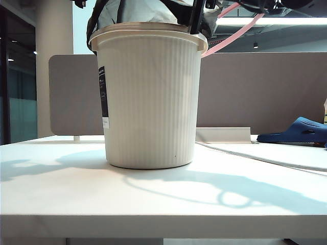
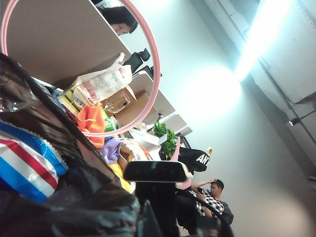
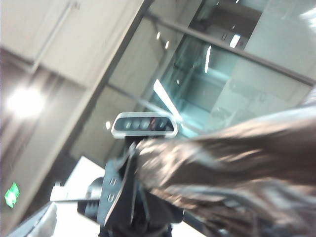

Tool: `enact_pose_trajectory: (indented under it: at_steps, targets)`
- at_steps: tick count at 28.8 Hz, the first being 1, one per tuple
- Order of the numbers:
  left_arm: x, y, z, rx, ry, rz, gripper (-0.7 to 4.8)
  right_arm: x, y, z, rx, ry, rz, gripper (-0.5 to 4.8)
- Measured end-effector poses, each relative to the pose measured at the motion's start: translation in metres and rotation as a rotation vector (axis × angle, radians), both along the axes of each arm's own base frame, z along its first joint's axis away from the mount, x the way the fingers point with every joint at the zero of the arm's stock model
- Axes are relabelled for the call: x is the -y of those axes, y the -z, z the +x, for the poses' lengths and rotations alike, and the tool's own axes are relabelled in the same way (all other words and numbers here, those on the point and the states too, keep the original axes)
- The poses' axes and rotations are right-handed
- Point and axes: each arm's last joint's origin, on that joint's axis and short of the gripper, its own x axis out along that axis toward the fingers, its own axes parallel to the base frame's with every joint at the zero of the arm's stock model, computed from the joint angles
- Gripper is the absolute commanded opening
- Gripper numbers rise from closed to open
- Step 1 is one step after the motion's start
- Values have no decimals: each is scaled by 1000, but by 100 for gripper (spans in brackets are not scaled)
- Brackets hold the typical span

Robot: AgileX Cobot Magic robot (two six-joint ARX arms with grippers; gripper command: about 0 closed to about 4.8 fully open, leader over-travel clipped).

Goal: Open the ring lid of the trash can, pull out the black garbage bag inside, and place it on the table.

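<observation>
The cream trash can point(image 1: 150, 97) stands upright in the middle of the table point(image 1: 61, 194). The pink ring lid point(image 1: 232, 33) is off the rim and slants up to the right; it arcs across the left wrist view point(image 2: 154, 74). The black garbage bag point(image 2: 74, 207) is lifted above the bin, with a striped packet showing through it. My left gripper point(image 2: 143, 227) is shut on the bag's bunched plastic. My right gripper point(image 3: 148, 222) faces it over the bin, open, with the bag point(image 3: 237, 158) stretched beside it. Both grippers are mostly cut off at the exterior view's top edge.
A dark blue slipper point(image 1: 299, 130) lies at the table's right end. A grey-brown partition panel point(image 1: 255, 92) runs behind the bin. White tabletop stretches in front of the bin to the front edge.
</observation>
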Motion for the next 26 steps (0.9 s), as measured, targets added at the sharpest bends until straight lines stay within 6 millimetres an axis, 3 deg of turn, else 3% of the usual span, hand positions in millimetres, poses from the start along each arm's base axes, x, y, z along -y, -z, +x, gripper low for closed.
enact_pose_trajectory:
  at_steps: [7,12,18,26]
  targets:
    - [0,-1,-1,10,22,2,-6,5,-3,-10,187,-95,-245,431]
    - [0,-1,-1,12,30,4,-6,32,-17,-12,279,-72,-307,430]
    - [0,-1,-1,12,32,3,-6,55,-23,-22,9,50,-380,427]
    - [0,-1,-1,13,31,3,-6,59,-22,-19,-188,206,-313,426]
